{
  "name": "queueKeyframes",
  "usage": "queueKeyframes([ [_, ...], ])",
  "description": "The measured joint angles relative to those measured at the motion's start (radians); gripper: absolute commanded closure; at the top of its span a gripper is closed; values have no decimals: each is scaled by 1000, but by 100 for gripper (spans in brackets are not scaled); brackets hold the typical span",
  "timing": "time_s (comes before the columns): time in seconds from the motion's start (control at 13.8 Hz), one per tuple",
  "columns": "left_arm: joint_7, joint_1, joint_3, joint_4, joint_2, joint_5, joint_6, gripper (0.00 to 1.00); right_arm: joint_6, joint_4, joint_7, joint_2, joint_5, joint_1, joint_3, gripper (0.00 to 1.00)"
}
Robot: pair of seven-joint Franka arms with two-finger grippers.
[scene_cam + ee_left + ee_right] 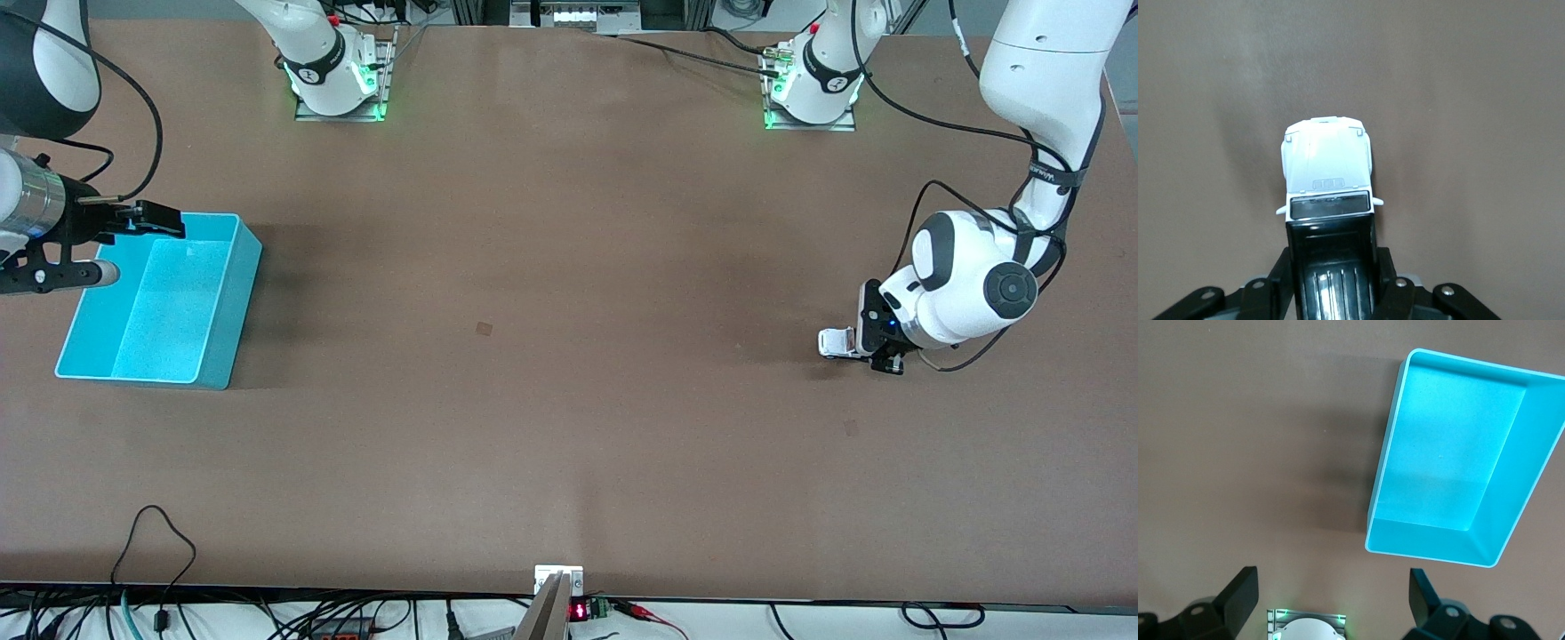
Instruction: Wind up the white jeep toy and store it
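Left gripper [876, 345] is down at the desk [569, 356] toward the left arm's end, clamped narrow on the white jeep toy [836, 342]. In the left wrist view the fingers [1281, 280] press both sides of the jeep's [1328, 180] black roof section, with the white hood sticking out clear of the left gripper [1331, 293]. The jeep looks level with its wheels on or just above the desk; cannot tell which. In the front view only the white front of the jeep shows; the rest is hidden under the gripper and wrist.

Right gripper [151, 220] waits in the air over the edge of the cyan bin [222, 329] at the right arm's end of the desk, well apart from the jeep. Its fingers [1238, 593] stand wide apart and hold nothing, touch nothing. The right wrist view looks straight down: the right gripper [1331, 600] frames bare desk [1258, 453], and the bin [1388, 460] lies past the fingertips. The bin has nothing in it and sits flat on the desk, open side up.

Jeep and bin are at separate ends of the desk, with a wide stretch of brown surface between them. A small dark mark [484, 329] shows near the desk's middle.
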Motion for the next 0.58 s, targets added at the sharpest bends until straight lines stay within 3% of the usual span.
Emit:
queueKeyframes([
  [0.58,-92,7,-15,-38,-33,0,-48,64,0,0,0,0,0,0,0,0],
])
